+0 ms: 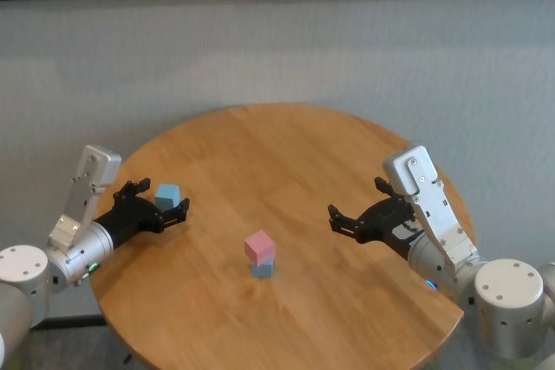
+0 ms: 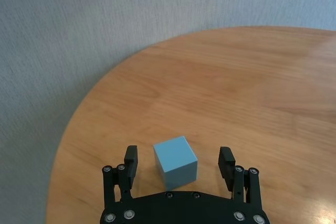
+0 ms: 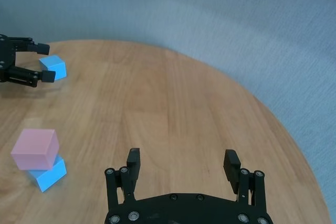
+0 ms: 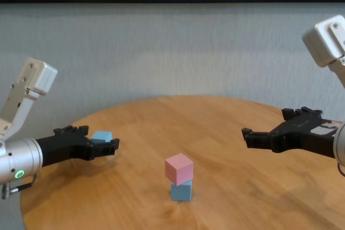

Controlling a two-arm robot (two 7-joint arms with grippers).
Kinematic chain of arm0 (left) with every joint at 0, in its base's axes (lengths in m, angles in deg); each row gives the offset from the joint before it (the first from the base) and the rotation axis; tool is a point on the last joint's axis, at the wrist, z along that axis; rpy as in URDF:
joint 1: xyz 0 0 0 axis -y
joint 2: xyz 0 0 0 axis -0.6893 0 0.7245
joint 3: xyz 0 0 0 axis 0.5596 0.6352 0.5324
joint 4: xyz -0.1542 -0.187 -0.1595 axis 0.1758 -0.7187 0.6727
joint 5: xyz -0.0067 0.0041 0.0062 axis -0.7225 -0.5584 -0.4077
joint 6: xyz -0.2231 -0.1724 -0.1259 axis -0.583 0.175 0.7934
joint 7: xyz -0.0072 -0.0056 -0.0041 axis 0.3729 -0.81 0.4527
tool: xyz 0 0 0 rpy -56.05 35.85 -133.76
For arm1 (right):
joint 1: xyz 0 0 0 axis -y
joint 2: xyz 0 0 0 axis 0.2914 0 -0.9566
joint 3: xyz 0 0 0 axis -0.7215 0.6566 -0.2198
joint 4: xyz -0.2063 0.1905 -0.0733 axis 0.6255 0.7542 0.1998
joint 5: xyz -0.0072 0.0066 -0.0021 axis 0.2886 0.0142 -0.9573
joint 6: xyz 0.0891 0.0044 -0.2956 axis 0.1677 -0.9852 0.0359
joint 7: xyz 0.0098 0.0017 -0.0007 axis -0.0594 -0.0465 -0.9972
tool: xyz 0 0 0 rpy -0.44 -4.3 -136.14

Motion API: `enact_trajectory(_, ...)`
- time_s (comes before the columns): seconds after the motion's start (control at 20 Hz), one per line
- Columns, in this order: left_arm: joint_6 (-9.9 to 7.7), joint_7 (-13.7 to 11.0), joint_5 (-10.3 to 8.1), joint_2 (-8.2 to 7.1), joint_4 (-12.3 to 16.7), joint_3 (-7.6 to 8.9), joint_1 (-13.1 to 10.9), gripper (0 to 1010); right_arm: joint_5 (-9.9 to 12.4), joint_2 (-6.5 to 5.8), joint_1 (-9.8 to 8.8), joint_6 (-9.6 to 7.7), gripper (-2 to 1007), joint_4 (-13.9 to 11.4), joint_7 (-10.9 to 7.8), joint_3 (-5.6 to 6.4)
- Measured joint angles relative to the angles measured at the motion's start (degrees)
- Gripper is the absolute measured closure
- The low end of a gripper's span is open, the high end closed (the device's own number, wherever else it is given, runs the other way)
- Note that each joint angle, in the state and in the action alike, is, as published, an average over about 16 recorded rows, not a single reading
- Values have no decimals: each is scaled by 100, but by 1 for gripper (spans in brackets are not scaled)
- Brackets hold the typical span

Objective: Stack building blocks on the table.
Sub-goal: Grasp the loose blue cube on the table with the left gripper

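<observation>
Fingers, left gripper (image 2: pixel 178 167): standing wide apart, one on each side of a light blue block (image 2: pixel 176 162), with a gap showing on both sides in the left wrist view, so nothing is being gripped. Fingers, right gripper (image 3: pixel 182 165): also spread wide, holding nothing, with only bare wood lying between them.

Light blue block, loose: sitting on the table (image 1: pixel 286 153) at its left side, between the left fingers (image 2: pixel 130 160) and near the table's left edge. Its top is showing just above the fingers in the chest view.

Pink block (image 1: pixel 259 247): resting on top of a second light blue block (image 1: pixel 262 269), forming a two-high stack near the middle of the table, toward the near edge. The pink one is sitting turned slightly out of line with the blue one beneath it. The stack is standing well apart from both grippers, roughly between them.

Table: round, honey-coloured wood planks, carrying all three blocks.

Left gripper: reaching in low from the left, close over the table top, pointing toward the centre.

Right gripper: hovering over the right side of the table, above the surface, pointing toward the far left, past the stack.

Backdrop: a grey textured wall (image 1: pixel 277 49) running behind the table.
</observation>
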Motion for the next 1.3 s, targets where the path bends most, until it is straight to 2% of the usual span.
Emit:
enact_trajectory(0.9, -92, 21, 42, -30, 198, 47, -97, 10, 0, 0, 0, 0, 0, 0, 0, 0)
enact_trajectory(1.15, -158, 65, 29, -62, 384, 31, -190, 10, 0, 0, 0, 0, 0, 0, 0, 0)
enact_trajectory(1.3, -238, 111, 30, -98, 602, 24, -298, 10, 0, 0, 0, 0, 0, 0, 0, 0)
